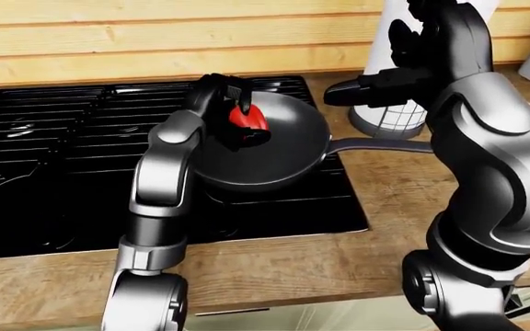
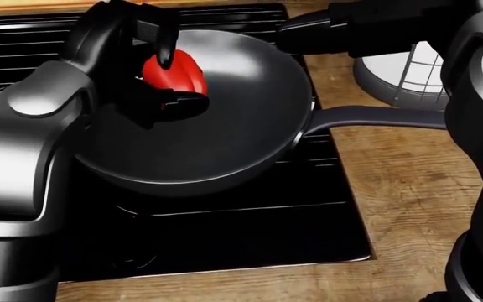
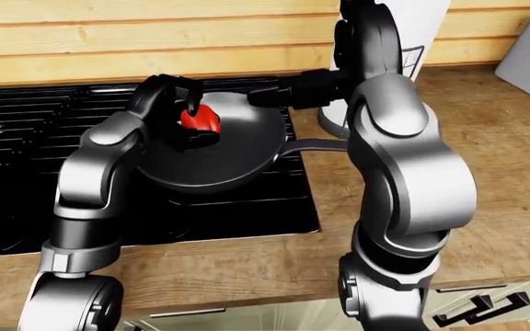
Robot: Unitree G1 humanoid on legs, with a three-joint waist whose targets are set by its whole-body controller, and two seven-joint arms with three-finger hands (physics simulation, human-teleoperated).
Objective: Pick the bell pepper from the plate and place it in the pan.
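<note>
The red bell pepper [image 2: 177, 72] is over the upper left part of the dark grey pan [image 2: 225, 132], which sits on the black stove. My left hand [image 2: 171, 74] is shut on it, with one finger [image 2: 164, 45] over its top and another under it. I cannot tell whether the pepper touches the pan's floor. My right hand [image 1: 349, 90] hovers above the pan's upper right rim with its fingers stretched flat, open and holding nothing. The pan's handle [image 2: 384, 117] points right over the wooden counter. No plate shows in any view.
The black stove [image 1: 44, 138] with its grates spreads left of the pan. A white roll in a wire holder [image 1: 389, 116] stands right of the pan, close behind my right arm. The wooden counter [image 2: 409, 195] runs along the right and bottom, and a wooden wall [image 1: 155, 34] lies beyond.
</note>
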